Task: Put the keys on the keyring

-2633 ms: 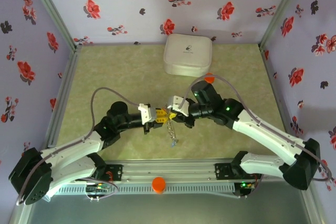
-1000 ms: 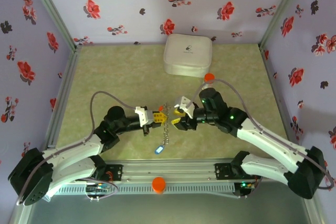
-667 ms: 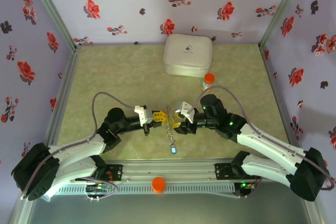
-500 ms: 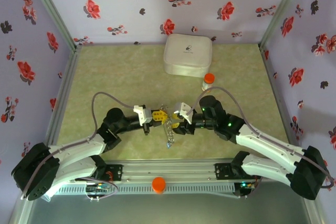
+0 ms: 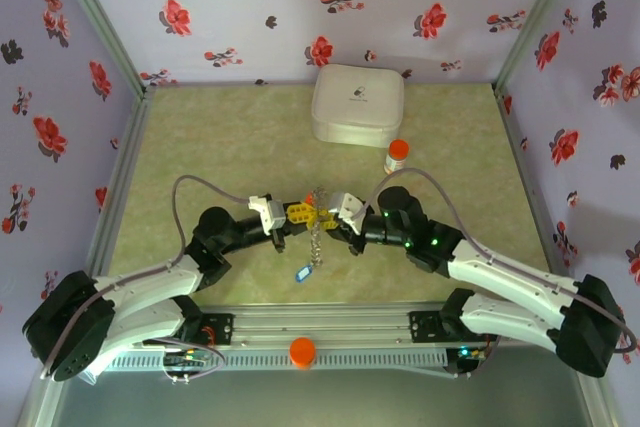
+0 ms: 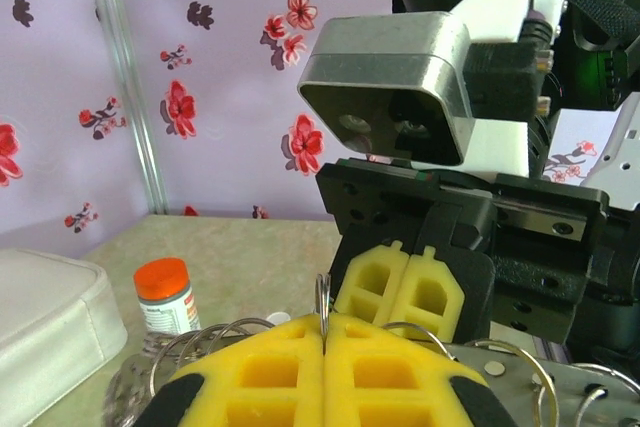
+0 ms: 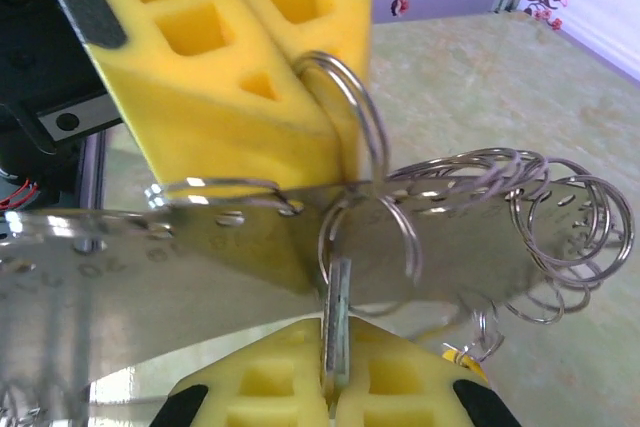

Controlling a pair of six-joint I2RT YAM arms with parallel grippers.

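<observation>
Left pincer (image 5: 297, 213) and right pincer (image 5: 330, 219) meet above the desk (image 5: 220, 137), both clenched on the keyring (image 5: 315, 235); a blue key (image 5: 303, 272) dangles beneath.

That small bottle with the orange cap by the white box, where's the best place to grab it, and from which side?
Probably the bottle's clear body, just below the orange cap. It stands upright beside the white box's near right corner, so come in level from its right or near side, away from the box, closing across the round body.
</observation>
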